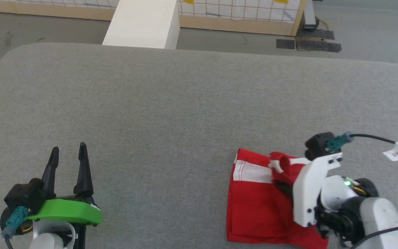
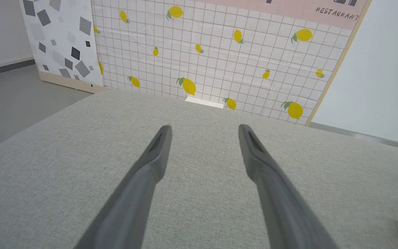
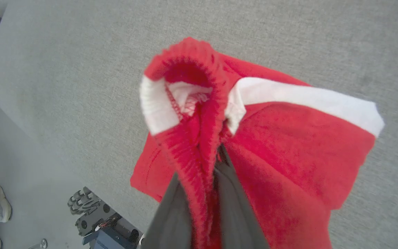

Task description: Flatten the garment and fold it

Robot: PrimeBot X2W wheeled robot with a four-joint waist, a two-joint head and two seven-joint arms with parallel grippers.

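We log the garment (image 1: 254,207) low on the right of the grey padded surface (image 1: 171,114), partly doubled over, with a white stripe showing on top. We see the right gripper (image 3: 216,162) pinched tight on a bunched red fold with white trim, raised off the rest of the cloth. At near left the left gripper (image 1: 68,152) has its fingers spread wide, holds nothing, and is well apart from the garment. Bare padding runs between them and on to the rounded far edge, with a white block (image 1: 143,24) beyond it.
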